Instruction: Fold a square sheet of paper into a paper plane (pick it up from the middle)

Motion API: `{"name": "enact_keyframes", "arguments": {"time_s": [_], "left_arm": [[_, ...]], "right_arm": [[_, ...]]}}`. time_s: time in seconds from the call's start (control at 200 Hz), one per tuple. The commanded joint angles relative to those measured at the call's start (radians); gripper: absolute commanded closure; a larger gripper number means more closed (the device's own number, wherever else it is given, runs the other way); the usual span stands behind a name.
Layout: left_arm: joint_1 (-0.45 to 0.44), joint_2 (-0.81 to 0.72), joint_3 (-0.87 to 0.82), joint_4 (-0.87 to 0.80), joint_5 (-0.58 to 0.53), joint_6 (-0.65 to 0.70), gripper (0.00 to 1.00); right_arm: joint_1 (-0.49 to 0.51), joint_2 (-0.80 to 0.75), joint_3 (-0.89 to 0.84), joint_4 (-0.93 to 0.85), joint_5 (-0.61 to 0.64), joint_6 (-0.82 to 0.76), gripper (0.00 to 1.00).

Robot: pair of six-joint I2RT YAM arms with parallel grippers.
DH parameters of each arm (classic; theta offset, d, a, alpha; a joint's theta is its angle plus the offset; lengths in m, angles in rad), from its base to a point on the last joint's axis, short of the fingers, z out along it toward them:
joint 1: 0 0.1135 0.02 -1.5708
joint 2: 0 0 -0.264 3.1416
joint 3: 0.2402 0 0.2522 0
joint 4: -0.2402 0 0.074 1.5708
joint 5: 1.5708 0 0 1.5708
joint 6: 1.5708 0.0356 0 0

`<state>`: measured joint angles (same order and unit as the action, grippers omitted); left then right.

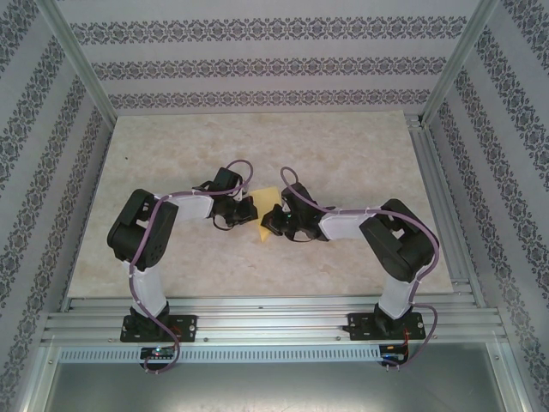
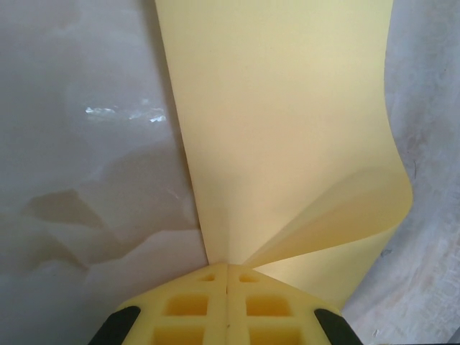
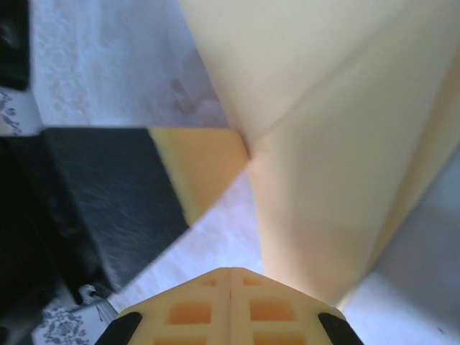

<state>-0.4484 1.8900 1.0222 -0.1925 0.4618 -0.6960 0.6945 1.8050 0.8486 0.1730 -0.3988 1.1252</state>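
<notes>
**Two pincers closed at one yellow sheet, mid-table**

Both of my arms reach in toward the middle of the marbled table (image 1: 343, 154), and the sheet of paper (image 1: 269, 198) lies between them. From above it is a small yellow patch, hemmed in by my black wrists, which cover part of it on either side.

My left gripper (image 2: 227, 267) has its fingers pressed together, their pads meeting along a thin seam. The paper's left edge and a curled-up flap both run down to these tips, so I read this as a pinch on the sheet. Beyond the tips the paper lies flat on the table, running away from me, and its right side lifts in a soft roll.

My right gripper (image 3: 230, 272) is also pressed together. The paper rises just past its tips as a creased, partly folded shape, and its lower end passes behind the right-hand pad. I cannot tell whether any layer is caught in the seam (the tips hide that spot).

In the right wrist view, a finger (image 3: 201, 162) of my left gripper juts in from the left, black-backed with a yellow pad. Its tip touches the paper where two creases meet, and it blocks much of the table behind it.

Around the table stand patterned walls (image 1: 257, 64) and an aluminium rail (image 1: 274, 311) where my bases are bolted. Purple cables (image 1: 182, 196) trail along both arms.
</notes>
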Motion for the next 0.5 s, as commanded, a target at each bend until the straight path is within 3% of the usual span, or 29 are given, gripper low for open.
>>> {"name": "enact_keyframes", "arguments": {"time_s": [0.0, 0.495], "left_arm": [[-0.018, 0.057, -0.019, -0.099, -0.110, 0.021, 1.00], [-0.021, 0.057, -0.027, -0.097, -0.124, 0.014, 1.00]], "right_arm": [[0.017, -0.012, -0.038, 0.031, -0.019, 0.010, 0.99], [0.024, 0.075, -0.076, 0.156, -0.043, 0.040, 0.99]]}}
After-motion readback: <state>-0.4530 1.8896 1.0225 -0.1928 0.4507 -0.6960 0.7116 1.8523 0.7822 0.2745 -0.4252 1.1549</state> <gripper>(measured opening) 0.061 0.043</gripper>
